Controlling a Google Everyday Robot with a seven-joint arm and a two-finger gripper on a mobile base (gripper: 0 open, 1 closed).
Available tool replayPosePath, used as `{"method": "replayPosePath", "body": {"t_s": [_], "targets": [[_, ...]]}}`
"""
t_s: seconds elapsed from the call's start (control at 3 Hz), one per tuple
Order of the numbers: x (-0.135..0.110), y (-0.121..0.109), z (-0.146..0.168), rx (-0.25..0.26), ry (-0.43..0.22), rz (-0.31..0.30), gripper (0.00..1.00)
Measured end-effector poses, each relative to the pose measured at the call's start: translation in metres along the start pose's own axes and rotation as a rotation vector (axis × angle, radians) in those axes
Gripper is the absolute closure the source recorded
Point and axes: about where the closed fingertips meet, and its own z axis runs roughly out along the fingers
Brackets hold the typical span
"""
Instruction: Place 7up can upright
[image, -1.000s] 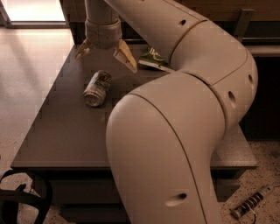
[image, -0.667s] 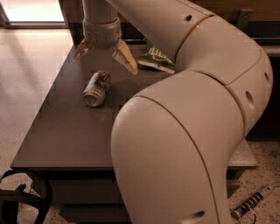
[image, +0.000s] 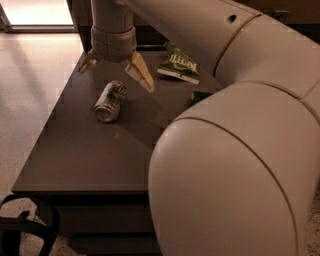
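While hovering over the dark surface (image: 75, 160), keeps the gripper (image: 116, 70) just above and behind the 7up can (image: 110, 101), with fingers (image: 142, 76) spread wide and holding nothing. Leaves the can lying on its side toward the left of the surface, one silver end facing the camera, in the same spot as a second ago. Has eased the gripper a little sideways over that second, and swung the bulky arm (image: 240, 175) so that more of the green chip bag (image: 177, 64) shows beyond the can, well apart from it. Points, by judgement, to an approach under way with no grasp yet, so uprighting not begun. Calls next for coming down with the fingers straddling the can's body, closing, then tipping it onto one end. Risks setting the round can rolling if one finger lands first
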Motion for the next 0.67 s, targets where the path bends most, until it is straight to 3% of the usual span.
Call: {"method": "replayPosePath", "body": {"t_s": [0.67], "targets": [[0.0067,-0.0019,0.0171,-0.072,-0.017,-0.133,0.0]]}}
